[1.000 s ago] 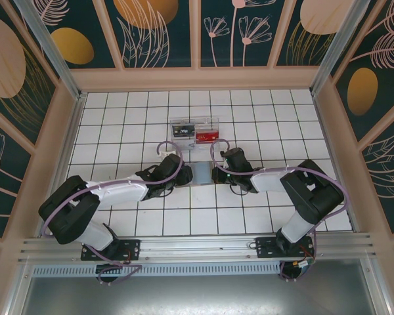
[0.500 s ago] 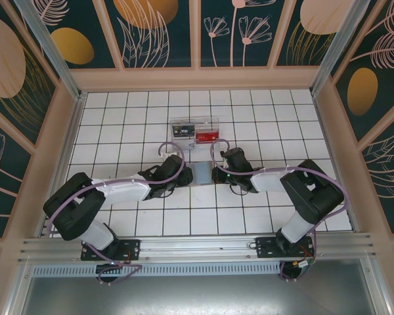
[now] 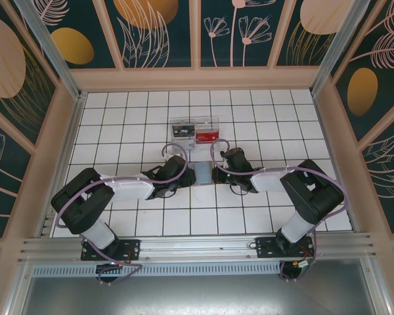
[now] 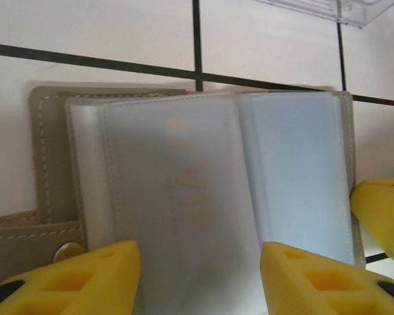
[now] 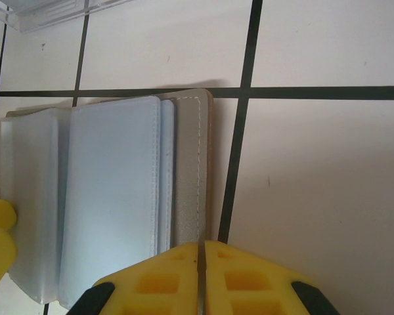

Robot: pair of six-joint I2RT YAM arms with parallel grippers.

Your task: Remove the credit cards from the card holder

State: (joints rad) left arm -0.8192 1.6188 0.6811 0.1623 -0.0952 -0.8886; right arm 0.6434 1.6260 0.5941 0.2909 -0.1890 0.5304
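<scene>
On the white tiled bench [image 3: 249, 118], a flat grey folding card holder [image 3: 201, 174] lies open at the middle, right between the two arms. Its stitched grey cover faces down and its frosted clear plastic sleeves [image 4: 184, 197] are spread upward.

The left gripper [image 3: 186, 172] hangs low over the holder's left half with its yellow jaws apart. One jaw sits on each side of the sleeves and neither is clamped on anything. A pale credit card [image 4: 187, 184] with faint lettering shows through the sleeve between them.

The right gripper [image 3: 216, 174] is at the holder's right side with its jaws pressed together. The tips sit right at the cover's stitched right edge [image 5: 190, 170]; I cannot tell whether they pinch it or only touch it.

Just beyond the holder, on the far side, sits a clear plastic tray [image 3: 196, 123]. A red card [image 3: 207, 136] and a dark card [image 3: 182, 129] are in it.
</scene>
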